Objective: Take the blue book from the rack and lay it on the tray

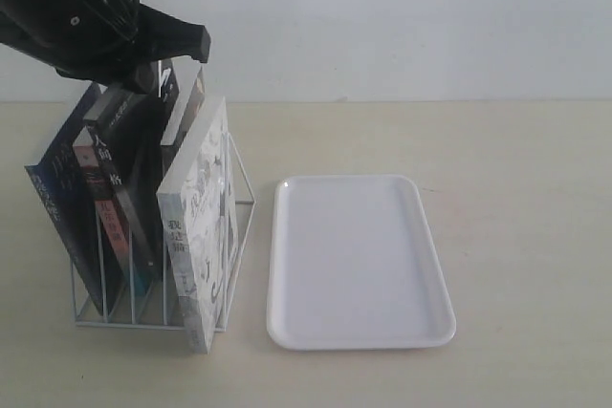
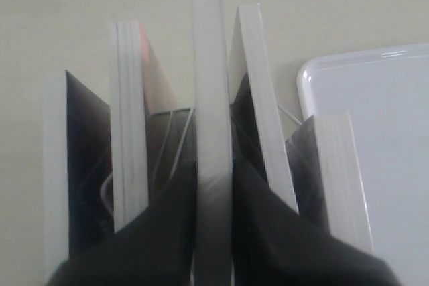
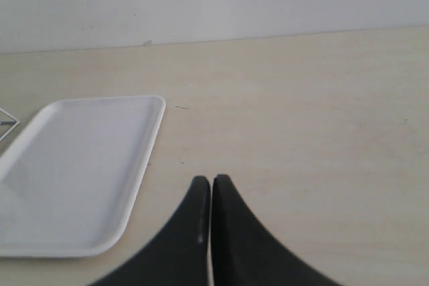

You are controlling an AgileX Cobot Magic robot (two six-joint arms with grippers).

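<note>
The white wire rack stands left of the white tray and holds several upright books. My left gripper reaches down from above onto the middle one, a black book. In the left wrist view my left gripper is shut on that book's white page edge, one dark finger on each side. The book is still standing in its slot. My right gripper is shut and empty, low over bare table beside the tray.
A white-spined book with a grey sketch cover leans in the slot nearest the tray. Dark-spined books fill the slots on either side of the gripped one. The tray's corner lies close to the rack. A pale wall runs behind the table.
</note>
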